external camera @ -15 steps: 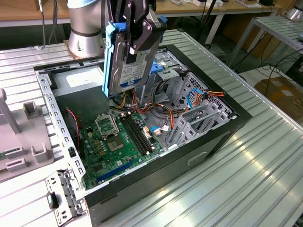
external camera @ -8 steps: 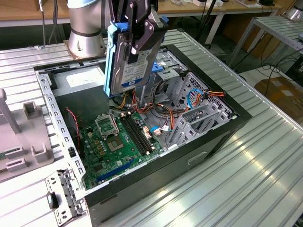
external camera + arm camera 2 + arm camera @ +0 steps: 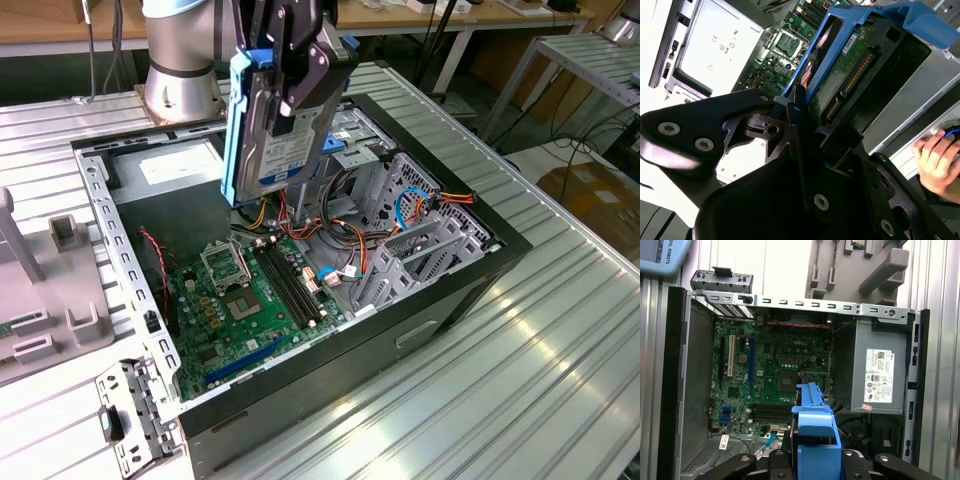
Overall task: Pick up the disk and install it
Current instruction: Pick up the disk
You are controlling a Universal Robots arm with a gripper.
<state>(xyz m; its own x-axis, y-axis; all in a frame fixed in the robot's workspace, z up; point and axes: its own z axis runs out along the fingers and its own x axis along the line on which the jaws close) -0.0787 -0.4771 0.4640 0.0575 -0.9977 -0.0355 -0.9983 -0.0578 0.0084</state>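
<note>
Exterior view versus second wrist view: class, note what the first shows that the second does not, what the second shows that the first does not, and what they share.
The exterior view gives the arm's silver base and the grey fixture beside the open case. The second wrist view gives the disk's green circuit board and a person's fingers. Shared: the hand shut on the blue-framed disk, held above the case's motherboard.

The disk (image 3: 262, 140), a slab in a light-blue carrier, is hanging upright. The claw (image 3: 288, 85) is gripping its top.
</note>
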